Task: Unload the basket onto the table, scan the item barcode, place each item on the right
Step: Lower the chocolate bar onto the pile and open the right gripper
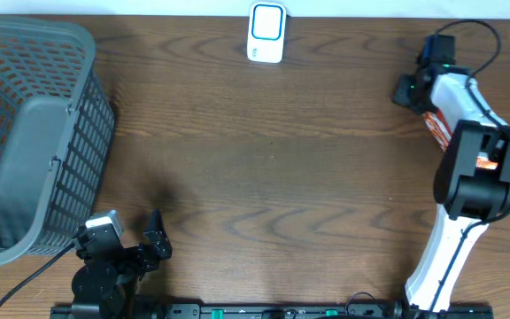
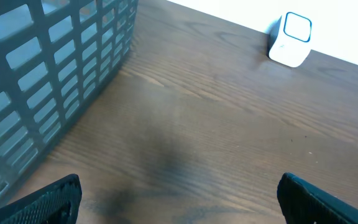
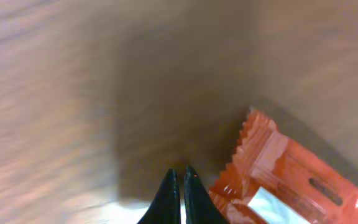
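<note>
Wooden table [image 1: 282, 151]; orange packet [image 3: 291, 168], long axis diagonal.

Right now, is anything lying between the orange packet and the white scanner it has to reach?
Nothing visible does. Only bare table lies between the orange packet and the white scanner at the far edge. The grey basket stands well off on the left. The right pincer is shut on the packet.

mock shop checkout, scanner [image 1: 266, 32], shopping basket [image 1: 87, 151]
</note>
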`<action>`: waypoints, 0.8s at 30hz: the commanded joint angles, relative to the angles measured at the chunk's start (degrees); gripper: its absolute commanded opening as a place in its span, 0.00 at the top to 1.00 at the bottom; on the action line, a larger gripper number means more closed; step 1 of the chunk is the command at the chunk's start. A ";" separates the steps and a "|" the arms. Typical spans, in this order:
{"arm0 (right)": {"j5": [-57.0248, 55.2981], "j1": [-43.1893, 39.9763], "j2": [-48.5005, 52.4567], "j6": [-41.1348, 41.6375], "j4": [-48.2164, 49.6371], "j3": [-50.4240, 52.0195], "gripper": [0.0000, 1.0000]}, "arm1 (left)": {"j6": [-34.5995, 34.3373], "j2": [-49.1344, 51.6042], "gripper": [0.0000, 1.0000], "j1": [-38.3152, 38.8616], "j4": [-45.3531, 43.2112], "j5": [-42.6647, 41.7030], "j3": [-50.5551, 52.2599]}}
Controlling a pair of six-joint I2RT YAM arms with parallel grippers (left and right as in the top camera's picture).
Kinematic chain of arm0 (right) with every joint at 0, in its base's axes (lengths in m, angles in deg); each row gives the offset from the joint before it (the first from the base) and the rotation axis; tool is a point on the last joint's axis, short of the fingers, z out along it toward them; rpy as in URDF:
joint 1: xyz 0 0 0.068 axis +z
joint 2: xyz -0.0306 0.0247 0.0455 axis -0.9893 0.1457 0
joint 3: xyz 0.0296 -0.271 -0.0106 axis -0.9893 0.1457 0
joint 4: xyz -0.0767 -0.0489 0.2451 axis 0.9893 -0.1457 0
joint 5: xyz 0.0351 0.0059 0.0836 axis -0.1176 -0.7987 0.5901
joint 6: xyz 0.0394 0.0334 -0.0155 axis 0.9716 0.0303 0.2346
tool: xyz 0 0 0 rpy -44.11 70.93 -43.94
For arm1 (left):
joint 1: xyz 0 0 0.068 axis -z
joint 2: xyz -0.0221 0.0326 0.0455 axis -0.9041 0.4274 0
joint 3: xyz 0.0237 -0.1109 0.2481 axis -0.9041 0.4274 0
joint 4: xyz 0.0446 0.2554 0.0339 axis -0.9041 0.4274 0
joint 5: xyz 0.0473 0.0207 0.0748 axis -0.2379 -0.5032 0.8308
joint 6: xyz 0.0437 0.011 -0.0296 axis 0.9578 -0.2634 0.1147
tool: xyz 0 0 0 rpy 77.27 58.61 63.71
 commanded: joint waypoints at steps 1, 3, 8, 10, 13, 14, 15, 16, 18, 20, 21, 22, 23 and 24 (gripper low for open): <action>-8.46 -3.45 0.76 0.85 -3.48 -0.39 0.99 | 0.76 -0.04 0.02 0.20 -0.02 0.11 -0.26; -9.44 -5.29 0.76 0.81 -6.64 -0.39 0.99 | 0.76 -0.04 0.02 0.20 -0.02 0.11 -0.26; -9.70 -9.79 0.66 0.52 -12.83 -0.39 0.99 | 0.76 -0.04 0.02 0.20 -0.02 0.11 -0.26; -10.08 -11.32 0.39 0.35 -13.99 -0.39 0.99 | 0.76 -0.04 0.02 0.20 -0.02 0.11 -0.26; -7.21 -12.96 -1.01 0.35 -15.02 -0.39 0.99 | 0.76 -0.04 0.02 0.20 -0.02 0.11 -0.26; -5.05 -13.22 -1.97 0.33 -15.08 -0.39 0.99 | 0.76 -0.04 0.02 0.20 0.00 0.11 -0.26; -2.43 -13.35 -3.19 0.28 -15.13 -0.42 0.98 | 0.76 -0.04 0.02 0.20 -0.02 0.11 -0.26; 0.50 -13.35 -4.72 -0.28 -15.02 -0.42 0.94 | 0.76 -0.04 0.02 0.20 -0.02 0.11 -0.26; 8.17 -13.16 -9.90 -2.23 -13.84 -0.42 0.74 | 0.76 -0.04 0.02 0.20 -0.02 0.11 -0.26; 14.08 -12.90 -15.50 -2.45 -12.17 -0.42 0.44 | 0.76 -0.04 0.02 0.20 0.00 0.11 -0.26; 17.66 -12.72 -18.64 -2.47 -10.93 -0.42 0.13 | 0.76 -0.04 0.02 0.20 -0.02 0.11 -0.26; 24.33 -12.57 -23.85 -2.45 -8.46 -0.42 0.01 | 0.76 -0.04 0.02 0.20 0.00 0.11 -0.26; 29.59 -12.55 -27.26 -2.43 -6.25 -0.42 0.01 | 0.76 -0.04 0.02 0.20 -0.02 0.11 -0.26; 34.95 -12.55 -30.73 -2.27 -3.50 -0.42 0.01 | 0.76 -0.04 0.02 0.20 0.00 0.11 -0.26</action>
